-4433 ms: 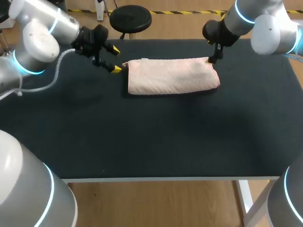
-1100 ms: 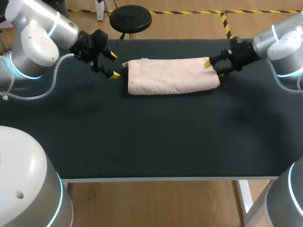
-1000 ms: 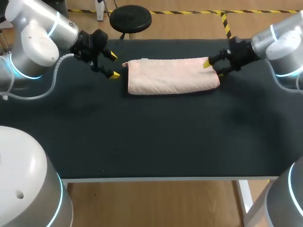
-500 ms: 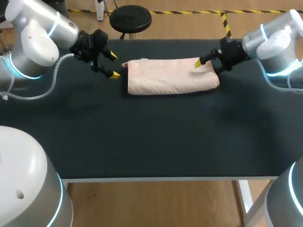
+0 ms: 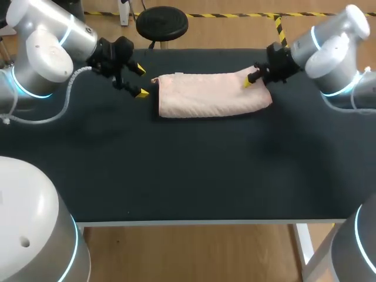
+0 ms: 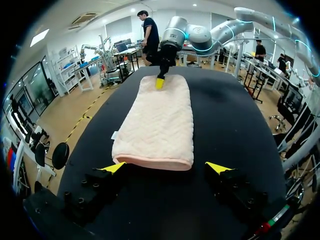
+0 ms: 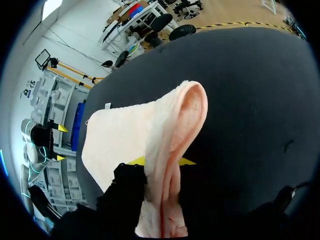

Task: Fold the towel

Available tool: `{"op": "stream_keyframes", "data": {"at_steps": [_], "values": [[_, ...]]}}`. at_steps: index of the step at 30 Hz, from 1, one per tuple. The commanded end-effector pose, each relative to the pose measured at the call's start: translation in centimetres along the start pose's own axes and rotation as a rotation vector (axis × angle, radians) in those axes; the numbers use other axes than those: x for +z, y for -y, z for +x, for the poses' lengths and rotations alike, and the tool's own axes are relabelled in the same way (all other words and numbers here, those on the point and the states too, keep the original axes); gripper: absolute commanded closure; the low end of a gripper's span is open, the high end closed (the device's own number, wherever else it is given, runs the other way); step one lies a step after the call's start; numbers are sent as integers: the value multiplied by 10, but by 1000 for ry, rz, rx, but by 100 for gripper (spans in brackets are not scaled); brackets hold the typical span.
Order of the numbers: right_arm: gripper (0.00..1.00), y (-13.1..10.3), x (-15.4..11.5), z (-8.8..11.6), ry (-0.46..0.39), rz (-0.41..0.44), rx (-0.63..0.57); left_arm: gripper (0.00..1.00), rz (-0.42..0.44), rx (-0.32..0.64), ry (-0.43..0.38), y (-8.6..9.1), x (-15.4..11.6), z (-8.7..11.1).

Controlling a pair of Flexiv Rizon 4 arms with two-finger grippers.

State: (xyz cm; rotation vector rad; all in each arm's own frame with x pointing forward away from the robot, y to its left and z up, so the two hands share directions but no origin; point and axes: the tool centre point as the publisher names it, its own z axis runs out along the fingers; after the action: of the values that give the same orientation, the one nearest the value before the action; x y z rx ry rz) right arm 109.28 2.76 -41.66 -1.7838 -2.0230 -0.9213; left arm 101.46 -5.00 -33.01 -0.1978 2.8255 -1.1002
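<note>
A pale pink towel (image 5: 211,94), folded into a long band, lies across the far part of the black table (image 5: 188,170). My right gripper (image 5: 251,79) is at the towel's right end, shut on its far corner; in the right wrist view the towel (image 7: 130,135) rises in a pinched fold between the right gripper's (image 7: 161,161) fingers. My left gripper (image 5: 143,79) stands open just off the towel's left end. In the left wrist view the towel (image 6: 160,120) stretches away ahead of the left gripper (image 6: 166,167), whose fingers flank its near end without touching it.
The table's near half and both sides around the towel are bare black cloth. A black round stool (image 5: 162,22) stands just beyond the far edge.
My right gripper has moved left onto the towel's right end and closed on its far corner, which now stands raised a little. The left arm has kept still.
</note>
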Motion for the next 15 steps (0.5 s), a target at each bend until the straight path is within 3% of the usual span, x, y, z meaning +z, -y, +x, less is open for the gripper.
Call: {"op": "stream_keyframes", "data": {"at_steps": [1, 8, 15], "values": [[100, -1, -8, 26, 63, -20, -5, 0, 3, 1, 2, -1, 0, 0], [100, -12, -2, 77, 46, -60, -45, 0, 3, 1, 2, -1, 0, 0], [100, -17, 29, 140, -10, -57, -97, 0, 3, 1, 2, -1, 0, 0]]}}
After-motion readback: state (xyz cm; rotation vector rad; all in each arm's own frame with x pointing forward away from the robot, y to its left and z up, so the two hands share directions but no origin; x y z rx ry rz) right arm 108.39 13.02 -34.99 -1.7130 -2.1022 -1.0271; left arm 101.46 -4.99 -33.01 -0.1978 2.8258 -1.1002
